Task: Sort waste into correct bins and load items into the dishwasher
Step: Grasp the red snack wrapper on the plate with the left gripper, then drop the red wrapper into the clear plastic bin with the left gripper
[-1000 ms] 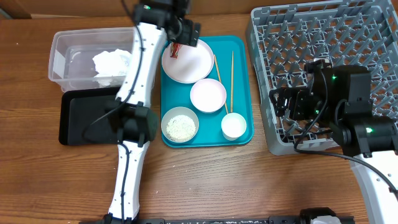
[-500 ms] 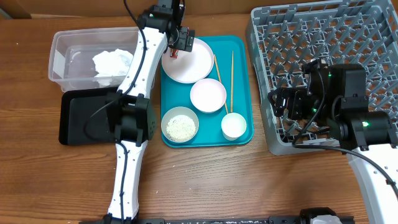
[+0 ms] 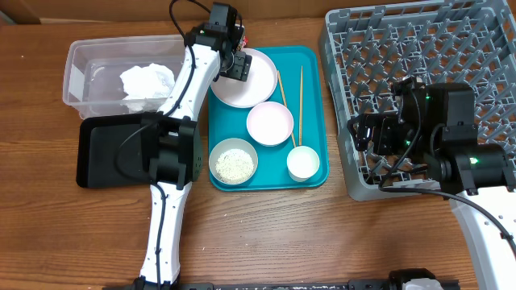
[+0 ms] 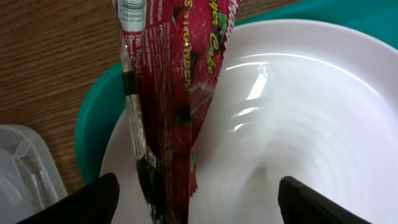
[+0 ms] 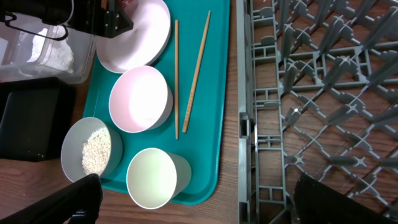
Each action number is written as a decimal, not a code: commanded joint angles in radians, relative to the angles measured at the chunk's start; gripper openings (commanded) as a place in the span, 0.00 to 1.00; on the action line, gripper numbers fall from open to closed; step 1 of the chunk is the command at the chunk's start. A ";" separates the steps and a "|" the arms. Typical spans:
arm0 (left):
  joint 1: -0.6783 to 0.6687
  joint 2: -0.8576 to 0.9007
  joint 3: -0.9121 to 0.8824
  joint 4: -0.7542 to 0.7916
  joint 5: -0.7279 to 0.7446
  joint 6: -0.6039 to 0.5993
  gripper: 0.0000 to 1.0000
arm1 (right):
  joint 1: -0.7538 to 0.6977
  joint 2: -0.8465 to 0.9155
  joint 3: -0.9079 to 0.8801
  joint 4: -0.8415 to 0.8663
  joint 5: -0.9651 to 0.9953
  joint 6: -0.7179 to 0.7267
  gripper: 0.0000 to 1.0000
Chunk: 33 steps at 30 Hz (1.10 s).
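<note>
left gripper (image 4: 197, 184): jaws apart, one each side of the red-and-white wrapper (image 4: 168, 93). wrapper sits on left rim of white plate (image 4: 298, 124), far end of teal tray (image 3: 311, 97). right gripper (image 3: 360, 135): jaws wide apart, over near-left edge of grey rack (image 3: 451, 40).

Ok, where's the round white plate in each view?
Overhead: round white plate at top centre.
Left wrist: fills the centre and right.
Right wrist: top-left corner.
Shared landmark: flat teal plastic tray under it, in all three.
</note>
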 commanded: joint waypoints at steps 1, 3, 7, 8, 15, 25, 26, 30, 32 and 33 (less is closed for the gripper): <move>-0.003 0.000 -0.031 0.030 0.015 0.010 0.82 | 0.003 0.000 0.023 0.000 -0.009 0.005 1.00; -0.003 0.000 -0.050 0.048 0.016 0.000 0.79 | 0.003 0.000 0.023 0.000 -0.009 0.005 1.00; -0.003 0.001 -0.063 0.055 0.016 -0.017 0.50 | 0.003 0.000 0.023 0.000 -0.009 0.005 1.00; -0.003 0.001 -0.063 0.055 0.016 -0.018 0.38 | 0.003 0.000 0.023 0.000 -0.009 0.005 1.00; -0.007 -0.011 -0.051 0.029 0.019 -0.035 0.04 | 0.003 0.000 0.023 0.001 -0.008 0.005 1.00; -0.006 -0.094 0.124 -0.158 0.019 -0.113 0.04 | 0.003 0.000 0.023 0.001 -0.008 0.005 1.00; -0.005 -0.107 0.157 -0.196 0.019 -0.125 0.04 | 0.003 0.000 0.023 0.001 -0.008 0.005 1.00; 0.010 -0.178 0.250 -0.369 0.019 -0.187 0.04 | 0.003 0.000 0.023 0.001 -0.009 0.005 1.00; 0.021 -0.225 0.261 -0.469 0.017 -0.210 0.04 | 0.003 0.000 0.023 0.000 -0.009 0.005 1.00; 0.026 -0.247 0.261 -0.512 0.007 -0.221 0.04 | 0.003 0.000 0.023 0.000 -0.009 0.005 1.00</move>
